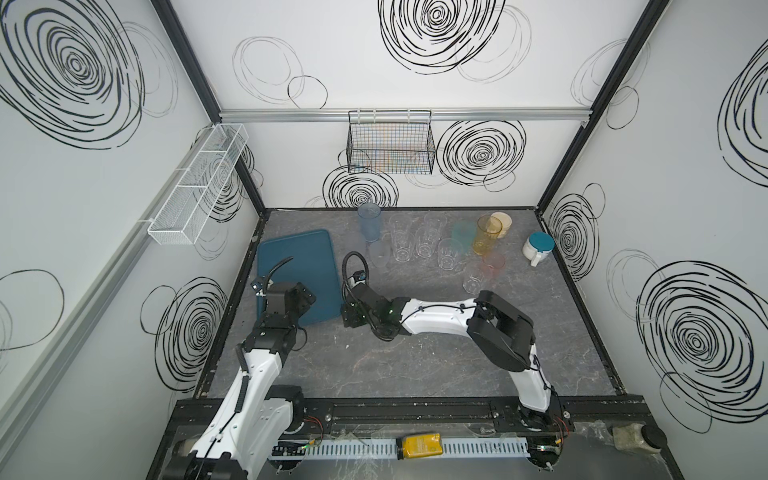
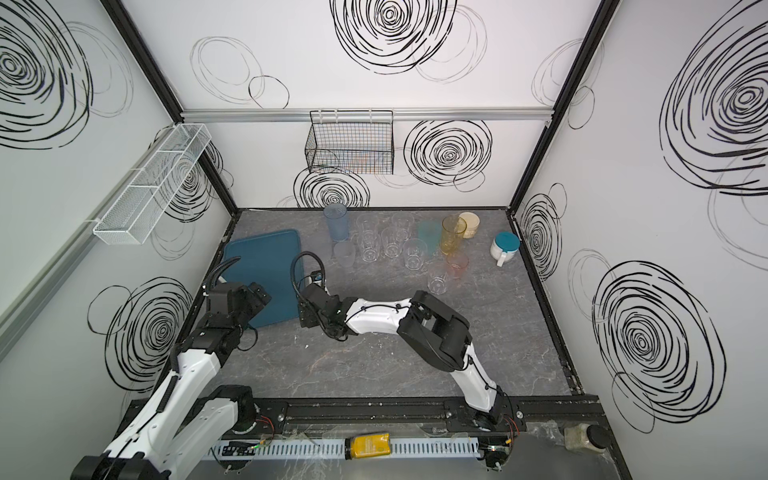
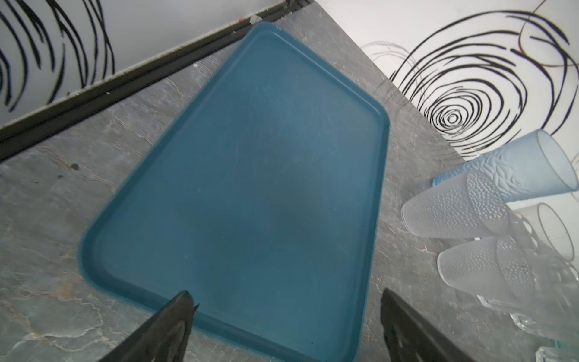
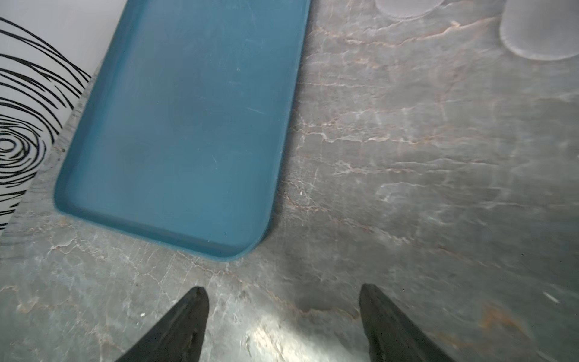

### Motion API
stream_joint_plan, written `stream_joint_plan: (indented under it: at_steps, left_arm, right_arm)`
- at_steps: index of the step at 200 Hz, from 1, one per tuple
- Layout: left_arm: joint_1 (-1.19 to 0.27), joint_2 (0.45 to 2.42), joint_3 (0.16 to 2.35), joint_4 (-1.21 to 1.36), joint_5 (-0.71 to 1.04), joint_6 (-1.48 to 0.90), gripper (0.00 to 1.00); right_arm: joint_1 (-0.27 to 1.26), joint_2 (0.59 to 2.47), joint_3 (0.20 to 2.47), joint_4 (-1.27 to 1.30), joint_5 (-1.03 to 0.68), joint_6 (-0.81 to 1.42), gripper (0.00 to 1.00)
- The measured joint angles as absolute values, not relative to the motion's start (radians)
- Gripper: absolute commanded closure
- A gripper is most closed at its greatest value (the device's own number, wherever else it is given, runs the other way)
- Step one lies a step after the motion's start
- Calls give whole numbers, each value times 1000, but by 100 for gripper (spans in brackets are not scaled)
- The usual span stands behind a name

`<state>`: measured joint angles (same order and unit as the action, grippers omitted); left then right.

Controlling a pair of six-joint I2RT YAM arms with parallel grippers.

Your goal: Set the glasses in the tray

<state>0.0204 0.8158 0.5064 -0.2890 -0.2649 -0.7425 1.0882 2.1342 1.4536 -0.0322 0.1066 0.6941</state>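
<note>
We're hanging the left gripper (image 3: 286, 294) wide open and empty over the near end of the tray (image 1: 291, 257), lying bare at the left of the table (image 1: 415, 365), while the right gripper (image 4: 282, 288), jaws likewise spread on nothing, is pointing at bare table just right of it. The glasses (image 1: 424, 245) are all standing clustered at the far middle, so we're likely starting the first pick. We're wanting the frosted glass (image 1: 379, 254) nearest the tray, gripped squarely and lifted straight, clear of its neighbours.

The left arm (image 1: 259, 368) and right arm (image 1: 436, 318) had white shells, black joints and ribbed black cables (image 1: 344, 272) at the wrists.
</note>
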Motion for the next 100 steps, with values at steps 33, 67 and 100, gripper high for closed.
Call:
stream_joint_plan:
  at_steps: [33, 67, 100]
  left_arm:
    - [49, 789, 532, -307, -268, -720, 4]
    - [64, 788, 535, -314, -253, -709, 3]
    - [66, 785, 535, -319, -239, -702, 3]
  right_arm:
    - [1088, 2244, 1588, -97, 144, 667, 22]
    - [1089, 2338, 1714, -156, 205, 614, 31]
    - [1093, 2409, 1839, -238, 233, 545, 41]
